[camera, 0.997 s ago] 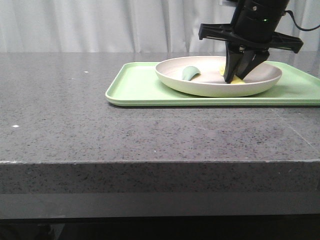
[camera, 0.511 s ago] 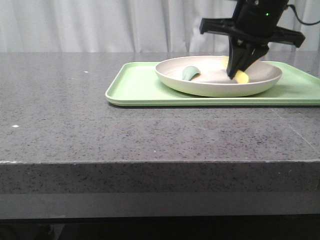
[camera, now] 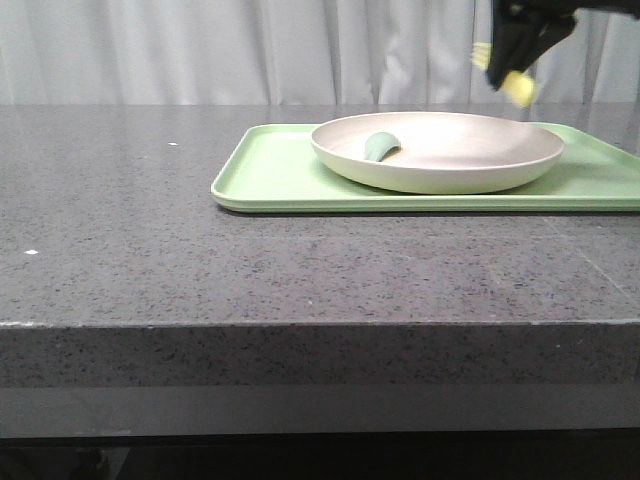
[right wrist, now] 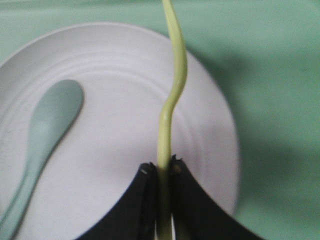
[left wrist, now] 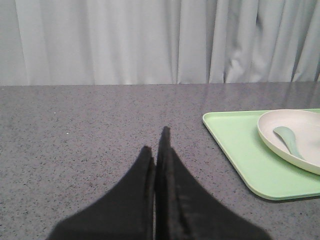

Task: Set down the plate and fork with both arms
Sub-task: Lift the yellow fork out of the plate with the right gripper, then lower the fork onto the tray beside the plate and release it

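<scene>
The cream plate (camera: pixel 440 160) rests on the light green tray (camera: pixel 270 175) at the back right of the table. Inside the plate lies a grey-green spoon-like utensil (camera: pixel 380 146). High above the plate's right side, my right gripper (camera: pixel 512 72) is shut on the pale yellow fork (camera: pixel 518 88). In the right wrist view the fork (right wrist: pixel 170 100) runs out from between the jaws of that gripper (right wrist: pixel 162 169), over the plate (right wrist: pixel 120 130). My left gripper (left wrist: pixel 156 145) is shut and empty, well above the bare table left of the tray (left wrist: pixel 240 150).
The grey speckled table (camera: pixel 200 250) stretches from the tray to the front edge. A pale curtain (camera: pixel 250 50) hangs behind. The grey-green utensil (right wrist: pixel 42 130) lies in the plate's side away from the fork.
My right gripper has risen out of the plate with the fork and shifted right, going from plate level to the top of the front view. The plate and the grey-green utensil have not moved.
</scene>
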Motion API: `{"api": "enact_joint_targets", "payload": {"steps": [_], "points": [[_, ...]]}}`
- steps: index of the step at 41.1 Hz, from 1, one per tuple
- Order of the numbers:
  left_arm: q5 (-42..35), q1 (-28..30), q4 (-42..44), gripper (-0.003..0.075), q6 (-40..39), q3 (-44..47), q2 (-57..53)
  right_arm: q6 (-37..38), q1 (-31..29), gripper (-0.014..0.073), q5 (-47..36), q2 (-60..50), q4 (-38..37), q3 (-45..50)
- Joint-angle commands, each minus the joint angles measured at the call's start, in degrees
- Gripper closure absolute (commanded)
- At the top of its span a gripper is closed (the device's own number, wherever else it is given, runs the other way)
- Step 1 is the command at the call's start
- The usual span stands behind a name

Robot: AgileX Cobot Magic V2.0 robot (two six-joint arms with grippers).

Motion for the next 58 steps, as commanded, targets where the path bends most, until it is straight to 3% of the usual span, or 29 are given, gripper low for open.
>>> {"api": "enact_joint_targets", "payload": {"steps": [1,14,45,50,58], "points": [[-5.1,0.2,0.1,0.0739,-0.5,-1.7,0.3,-0.5,-1.8,0.0612,1.3,-3.5,-5.5,-2.8],[-5.1,0.2,0.1,0.0739,-0.5,-1.7,0.3,-0.6,-8.0,0.0612,5.1,0.0,-7.8,-2.6],[-5.1,0.2,0.1,0.0739,-0.5,-1.7,0.3,-1.6,-7.9,0.0604,3.2,5.9,-6.8,-2.6],[-5.1,0.2,0.1,0.0739,-0.5,-1.7,0.3,-1.7,-7.9,0.0565,3.2,6.0,-6.4,-2.6],[-5.1,0.2,0.1,0.0739,-0.5,-1.7,0.3,-1.7,-7.9,0.0424,3.2,6.0,-6.4,-2.6]]}}
